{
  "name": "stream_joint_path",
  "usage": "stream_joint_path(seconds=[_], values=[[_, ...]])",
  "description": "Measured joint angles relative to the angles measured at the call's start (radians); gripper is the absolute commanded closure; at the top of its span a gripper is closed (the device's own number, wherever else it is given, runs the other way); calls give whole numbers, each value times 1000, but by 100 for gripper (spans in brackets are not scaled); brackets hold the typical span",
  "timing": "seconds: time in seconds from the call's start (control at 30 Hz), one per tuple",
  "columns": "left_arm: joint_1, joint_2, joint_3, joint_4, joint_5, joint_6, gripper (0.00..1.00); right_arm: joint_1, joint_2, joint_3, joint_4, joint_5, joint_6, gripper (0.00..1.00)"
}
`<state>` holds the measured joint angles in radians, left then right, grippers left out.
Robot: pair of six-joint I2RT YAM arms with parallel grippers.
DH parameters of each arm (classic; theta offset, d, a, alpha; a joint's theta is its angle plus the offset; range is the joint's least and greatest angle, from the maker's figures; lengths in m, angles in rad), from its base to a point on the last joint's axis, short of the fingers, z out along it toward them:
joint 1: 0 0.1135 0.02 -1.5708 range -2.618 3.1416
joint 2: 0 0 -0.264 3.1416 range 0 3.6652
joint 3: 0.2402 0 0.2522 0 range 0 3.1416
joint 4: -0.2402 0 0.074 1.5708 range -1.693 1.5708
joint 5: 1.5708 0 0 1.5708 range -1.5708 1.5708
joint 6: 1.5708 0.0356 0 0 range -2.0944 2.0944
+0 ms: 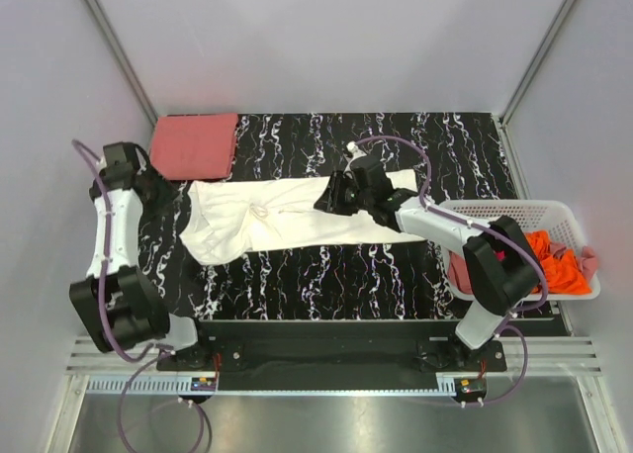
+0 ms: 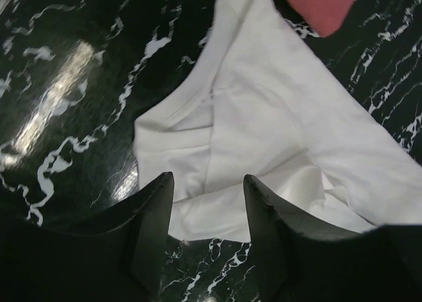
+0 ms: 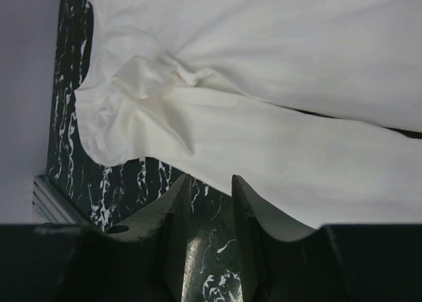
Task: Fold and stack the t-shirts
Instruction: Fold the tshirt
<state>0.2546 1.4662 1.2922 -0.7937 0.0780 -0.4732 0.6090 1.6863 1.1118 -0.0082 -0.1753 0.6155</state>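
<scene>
Cream-white t-shirt (image 1: pixel 287 221): spread lengthwise, mid table (image 1: pixel 396 275). Salmon-pink t-shirt (image 1: pixel 195 144): folded, far-left corner. Left gripper (image 2: pixel 208 183): jaws parted over shirt edge, nothing clamped. Right gripper (image 3: pixel 210 180): jaws narrowly parted, empty.

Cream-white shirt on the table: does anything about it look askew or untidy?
Yes. The cream-white shirt lies as a long folded strip, but it puckers into bunched wrinkles near its left end, which flares wider than the rest. The folded salmon-pink shirt at the far left corner looks neat.
</scene>
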Motion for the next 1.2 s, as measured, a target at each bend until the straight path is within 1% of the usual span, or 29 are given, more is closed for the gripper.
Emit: stream_joint_path(seconds=[0.03, 0.07, 0.23, 0.33, 0.37, 0.5, 0.6, 0.63, 0.73, 0.87, 1.0, 1.2], values=[[47, -49, -56, 0, -3, -32, 48, 14, 0, 0, 10, -16, 4, 62], [67, -92, -101, -8, -4, -66, 49, 22, 0, -1, 21, -29, 9, 62], [36, -209, -258, -41, -6, -232, 48, 12, 0, -24, 57, -37, 21, 62], [33, -216, -345, -55, -23, -298, 46, 10, -5, -58, 64, -36, 21, 62], [34, -216, -373, -58, -30, -317, 43, 10, -10, -69, 64, -36, 21, 61], [34, -216, -431, -50, -51, -364, 41, 10, -45, -106, 63, -36, 18, 61], [29, -211, -463, -34, -59, -400, 41, 10, -63, -109, 69, -44, 18, 58], [25, -206, -468, -30, -61, -407, 41, 10, -63, -108, 71, -53, 19, 55], [2, -189, -476, -18, -79, -432, 41, 11, -45, -97, 77, -76, 25, 53], [-24, -187, -484, 3, -109, -460, 40, 31, 58, -8, 93, -108, 26, 51], [-27, -181, -486, 36, -117, -470, 41, 88, 185, 109, 95, -134, 16, 51], [-35, -157, -507, 69, -131, -481, 40, 185, 363, 293, 76, -179, -65, 51]])
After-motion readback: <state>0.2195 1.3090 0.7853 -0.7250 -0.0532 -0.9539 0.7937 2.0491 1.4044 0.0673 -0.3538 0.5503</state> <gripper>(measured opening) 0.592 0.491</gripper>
